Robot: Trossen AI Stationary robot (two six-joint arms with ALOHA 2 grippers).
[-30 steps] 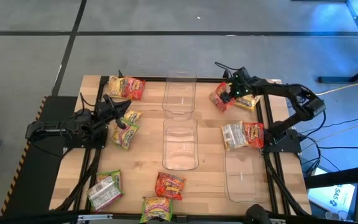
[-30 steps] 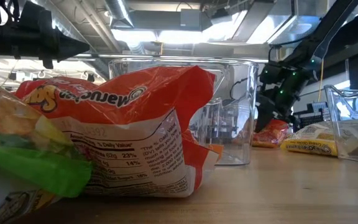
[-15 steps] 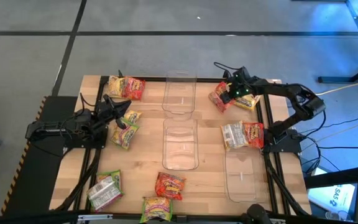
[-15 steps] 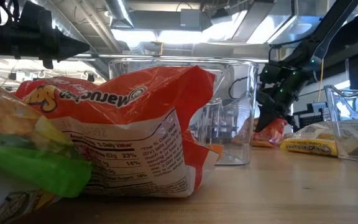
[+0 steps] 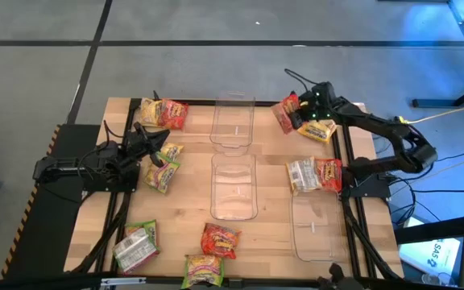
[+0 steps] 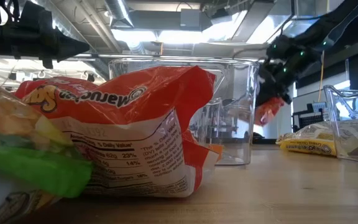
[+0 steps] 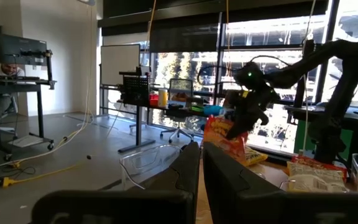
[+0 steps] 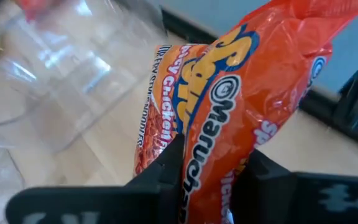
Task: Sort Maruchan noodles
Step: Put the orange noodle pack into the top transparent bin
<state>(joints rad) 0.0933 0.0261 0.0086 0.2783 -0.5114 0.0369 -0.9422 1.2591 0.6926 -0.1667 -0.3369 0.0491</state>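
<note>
Red Maruchan packet [image 5: 286,113] we find clamped in the right tool [image 5: 299,113], lifted above the bench [image 5: 272,177] beside a clear bin [image 5: 232,121]; left tool [image 5: 164,137] closed, empty, near yellow packets [image 5: 164,169].

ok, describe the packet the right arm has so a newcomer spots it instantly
Start at the table's far right corner, by the far clear bin. The right gripper is shut on a red packet. It alone hangs clear of the wood; the yellow packet beside it lies flat.

My right gripper [image 5: 296,110] raised at far right, clamped (something held); left gripper [image 5: 164,138] shut, idle left.
</note>
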